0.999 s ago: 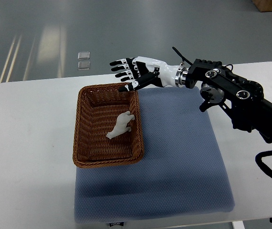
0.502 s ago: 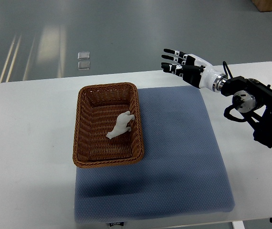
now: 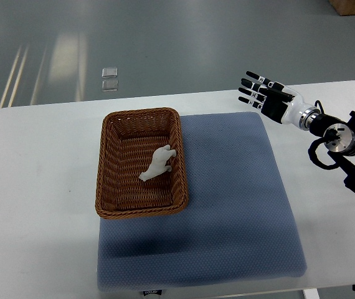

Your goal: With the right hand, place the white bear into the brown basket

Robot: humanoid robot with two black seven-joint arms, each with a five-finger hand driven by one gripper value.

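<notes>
**Resting bear in basket, right hand clear: risks and surroundings**

Item: bear (image 3: 157,163), white, lying on its side inside the basket (image 3: 108,180), toward the right wall, about mid-length. Placement reads as done.

Item: right hand (image 3: 271,101), at the far right over the surface (image 3: 40,187), well apart from the basket. Fingers (image 3: 252,91) spread and pointing left; they hold nothing. Left hand out of view.

Risks, judged:
- Low overall. The bear sits below the rim and shows no lean over it.
- A sweep of the forearm (image 3: 336,137) across the mat (image 3: 227,199) could nudge the light wicker basket and shift or tip it; nothing pins it down.
- The basket stands at the mat's left edge, so it may sit slightly uneven and slide easily if bumped.
- Cable loops near the wrist could snag on the mat corner during a low pass.

Surroundings: blue-grey mat under nearly the whole basket; white surface otherwise bare; two small clear squares (image 3: 109,79) on the floor beyond the far edge.

Obstructions: none between hand and basket.
</notes>
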